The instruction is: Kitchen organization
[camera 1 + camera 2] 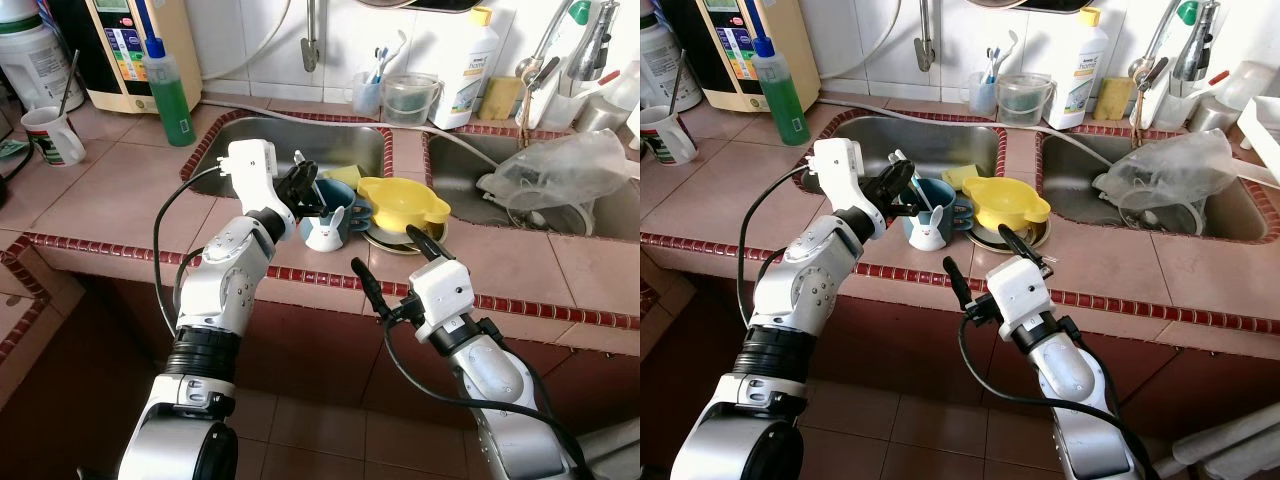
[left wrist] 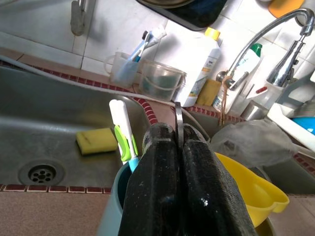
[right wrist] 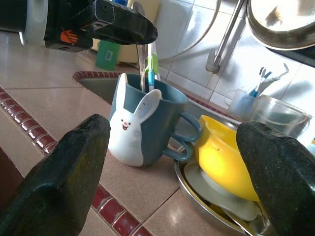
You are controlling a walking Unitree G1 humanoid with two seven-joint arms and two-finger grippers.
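Observation:
A blue mug with a white bunny face (image 1: pixel 328 228) stands on the tiled counter in front of the left sink. A green and white toothbrush (image 2: pixel 123 129) stands in it. Right above the mug, my left gripper (image 1: pixel 308 186) is shut on a thin metal utensil (image 2: pixel 178 123) whose lower end reaches down into the mug (image 3: pixel 142 123). My right gripper (image 1: pixel 386 250) is open at the counter's front edge, pointing at the mug and the yellow pouring bowl (image 1: pixel 402 203) beside it. That bowl rests on a metal plate (image 1: pixel 385 243).
The left sink (image 1: pixel 250 140) holds a yellow sponge (image 2: pixel 96 140); the right sink holds a crumpled plastic bag (image 1: pixel 565 170). A green soap bottle (image 1: pixel 168 95) and a white cup (image 1: pixel 52 135) stand on the counter at the left. Clear cups (image 1: pixel 410 98) and a white bottle (image 1: pixel 470 70) line the back wall.

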